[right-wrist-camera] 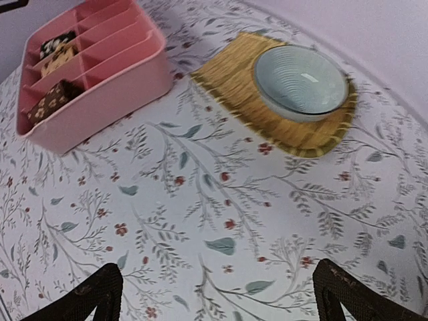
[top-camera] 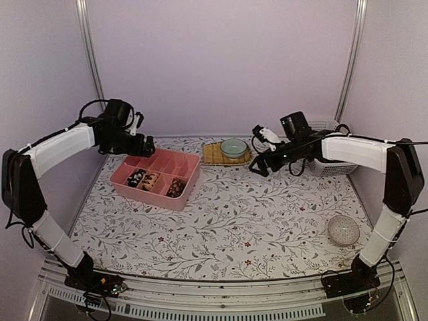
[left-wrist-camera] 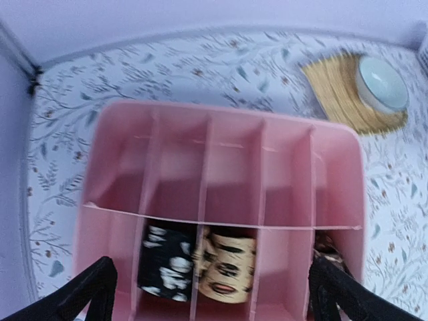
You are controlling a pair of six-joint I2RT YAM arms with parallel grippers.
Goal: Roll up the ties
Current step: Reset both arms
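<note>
Three rolled ties [top-camera: 150, 180] sit in the pink box's [top-camera: 154, 197] front compartments beneath the wide-open, empty left gripper [left-wrist-camera: 212, 266], the right gripper [right-wrist-camera: 217, 269] equally spread and empty; a careless dip could clip a divider.

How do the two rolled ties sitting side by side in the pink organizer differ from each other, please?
Colour: the black rolled tie carries white marks, whereas the cream rolled tie carries dark marks. Place: in the left wrist view, the black rolled tie sits left of the cream rolled tie, across a divider. Both are compact rolls in the same row of the pink organizer.
</note>
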